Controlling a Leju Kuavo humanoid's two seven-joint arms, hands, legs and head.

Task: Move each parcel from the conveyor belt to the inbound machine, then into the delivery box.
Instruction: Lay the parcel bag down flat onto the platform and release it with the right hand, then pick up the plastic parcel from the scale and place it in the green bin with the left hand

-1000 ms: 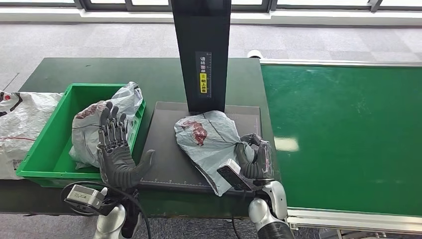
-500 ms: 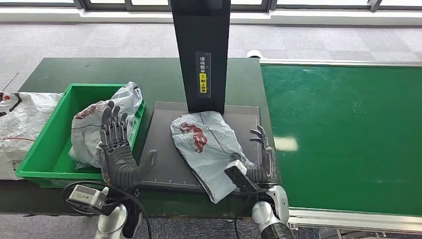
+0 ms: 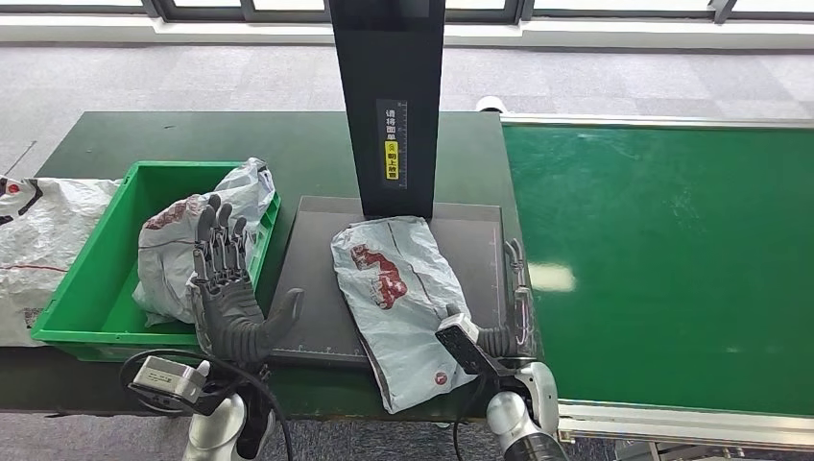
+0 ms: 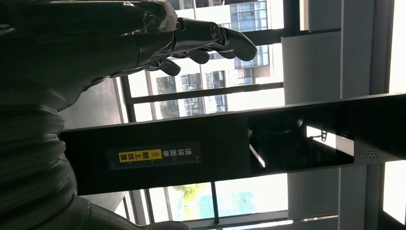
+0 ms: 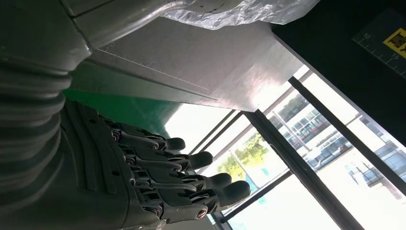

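A grey plastic parcel (image 3: pixel 398 293) with a red print lies flat on the dark plate of the inbound machine (image 3: pixel 317 279), its near end hanging over the plate's front edge. My right hand (image 3: pixel 509 312) stands just right of it, fingers straight and close together, holding nothing; the right wrist view shows the same straight fingers (image 5: pixel 191 182) and the parcel's edge (image 5: pixel 239 12). My left hand (image 3: pixel 226 283) is raised open between the green delivery box (image 3: pixel 91 298) and the plate. Another grey parcel (image 3: pixel 197 235) lies in the box.
The machine's black upright column (image 3: pixel 389 106) rises behind the plate. The green conveyor belt (image 3: pixel 672 259) runs along the right, bare of parcels. A large white sack (image 3: pixel 38 240) lies left of the box on the dark green table (image 3: pixel 240 139).
My right hand has let go of the parcel, straightened its fingers and drawn off to the right. The parcel has settled flat on the plate. My left hand has barely moved.
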